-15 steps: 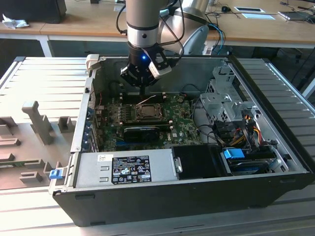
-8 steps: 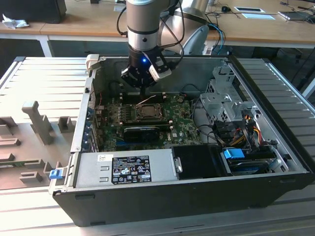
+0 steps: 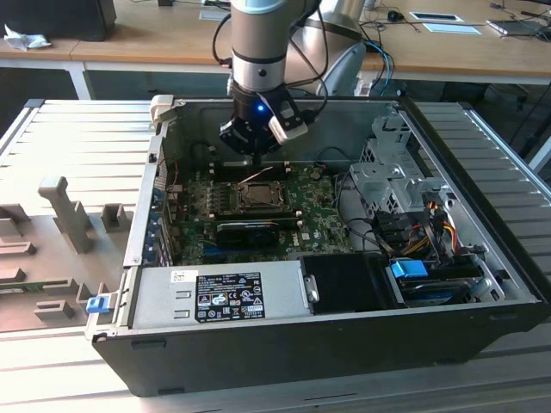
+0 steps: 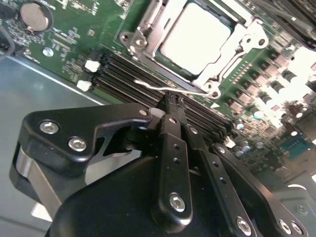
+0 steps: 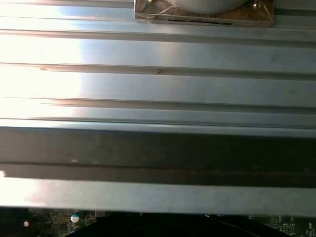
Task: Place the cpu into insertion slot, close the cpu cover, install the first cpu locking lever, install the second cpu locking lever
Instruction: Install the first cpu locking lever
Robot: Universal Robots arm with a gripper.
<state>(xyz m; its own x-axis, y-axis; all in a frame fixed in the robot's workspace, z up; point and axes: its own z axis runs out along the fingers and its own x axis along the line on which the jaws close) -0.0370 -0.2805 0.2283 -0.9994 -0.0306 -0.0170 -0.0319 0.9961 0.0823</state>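
We see the gripper [image 4: 171,98] with fingers pressed together, their tips at a thin wire lever [image 4: 168,88]; they do not pinch it. In the second wrist view the cpu [image 4: 195,37] sits in its socket at one o'clock from the tips, framed by the cover [image 4: 148,29]. The case [image 3: 482,284] holds the board [image 3: 314,206].

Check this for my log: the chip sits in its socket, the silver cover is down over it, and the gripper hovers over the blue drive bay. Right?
Not quite. The gripper is beside the socket, at the thin wire lever, as the second wrist view shows, not over the blue bay. The chip is seated, with the silver cover down.
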